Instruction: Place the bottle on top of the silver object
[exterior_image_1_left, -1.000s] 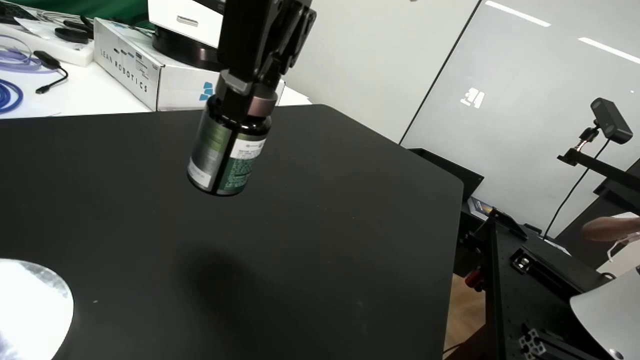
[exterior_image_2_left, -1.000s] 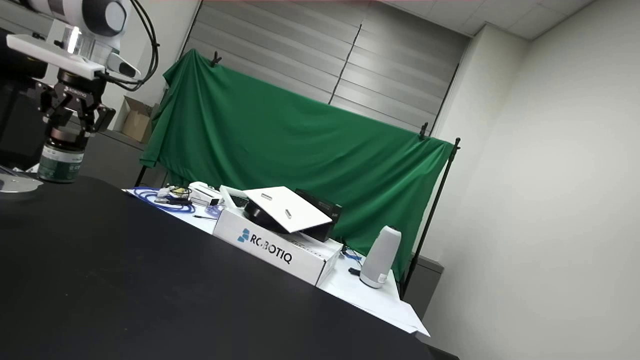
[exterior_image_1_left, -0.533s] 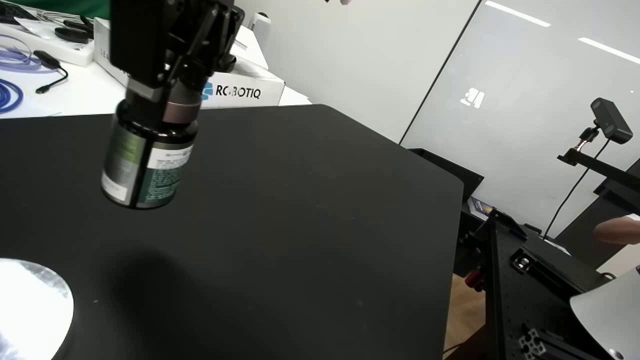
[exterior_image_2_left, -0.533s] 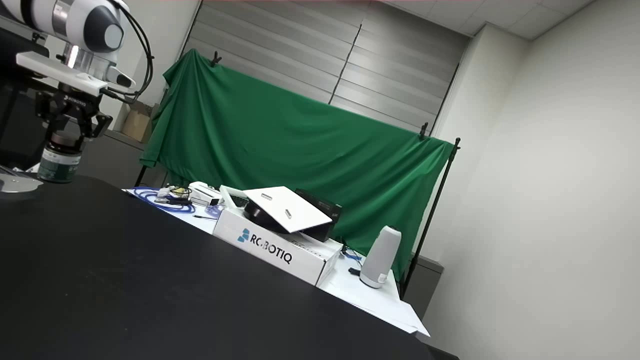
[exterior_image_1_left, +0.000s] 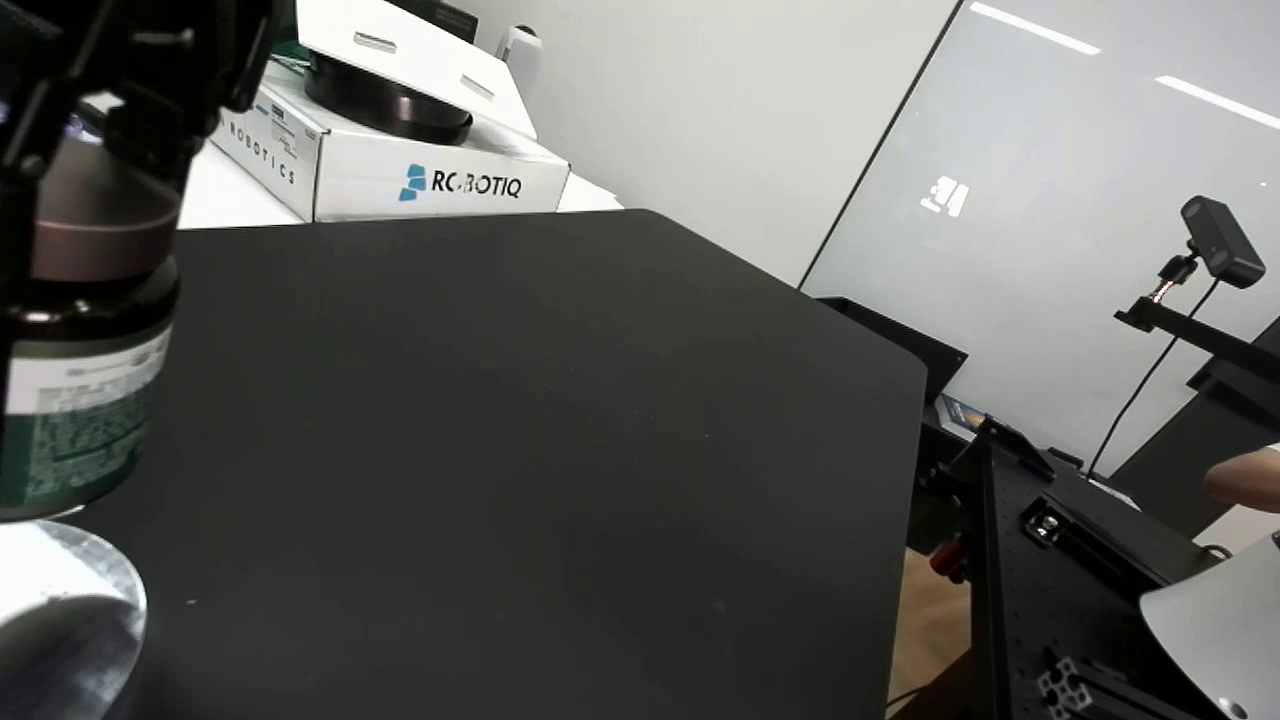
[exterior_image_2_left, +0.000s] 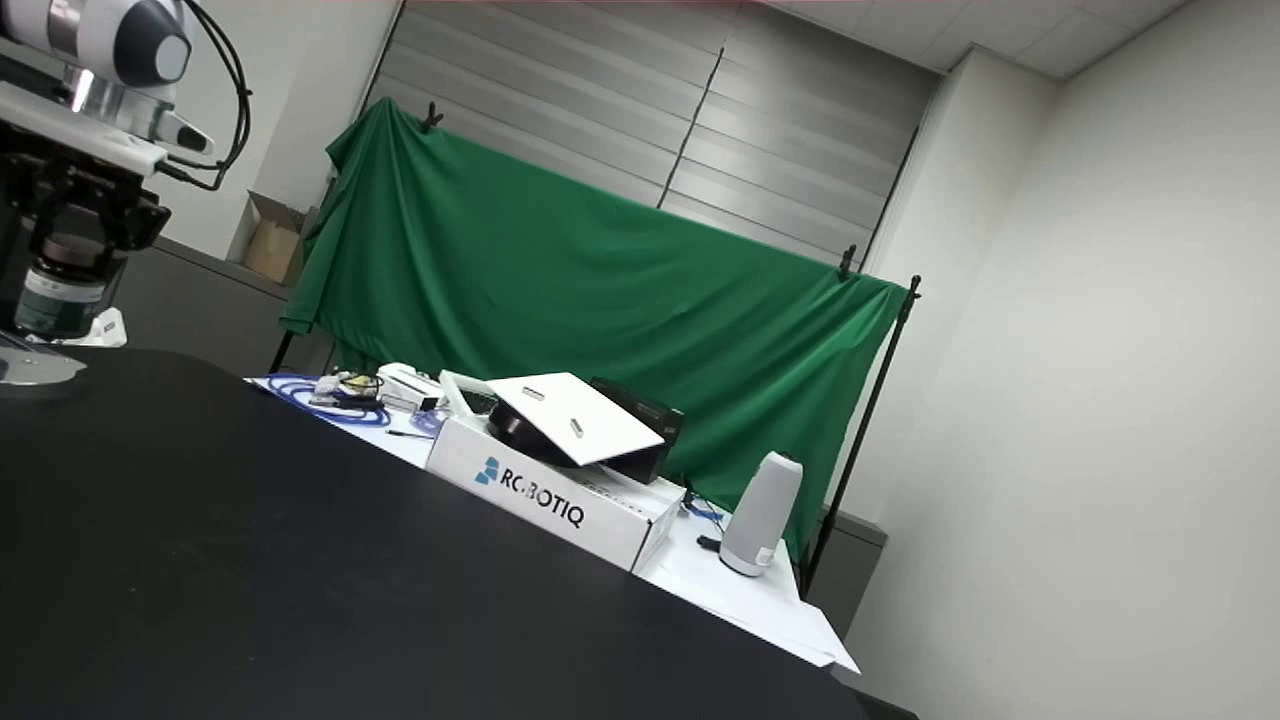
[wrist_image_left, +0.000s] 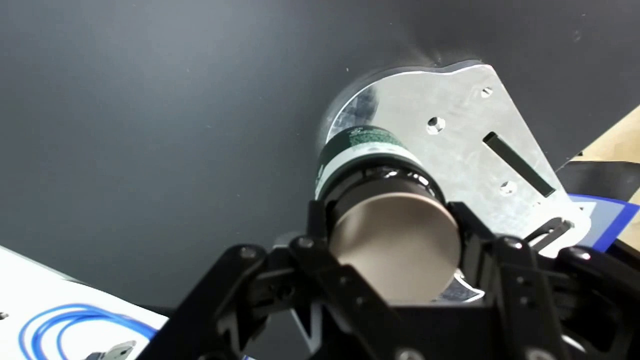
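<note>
The bottle, dark with a green and white label and a brownish cap, is held upright or nearly so. It also shows in an exterior view and in the wrist view. My gripper is shut on its cap and neck; it also shows in an exterior view. The silver object is a flat shiny metal plate with a rounded end, holes and slots. It lies on the black table, partly cut off in both exterior views. The bottle hangs above its rounded end, apart from it, casting a shadow there.
A white box with lettering stands on a white table behind the black table, with a tilted white panel on top. Blue cable lies on the white table. A white-and-blue thing touches or adjoins the silver plate's far end.
My gripper has carried the bottle left in both exterior views, nearer one camera, from over bare table to over the silver plate. The grip on the bottle is unchanged.
</note>
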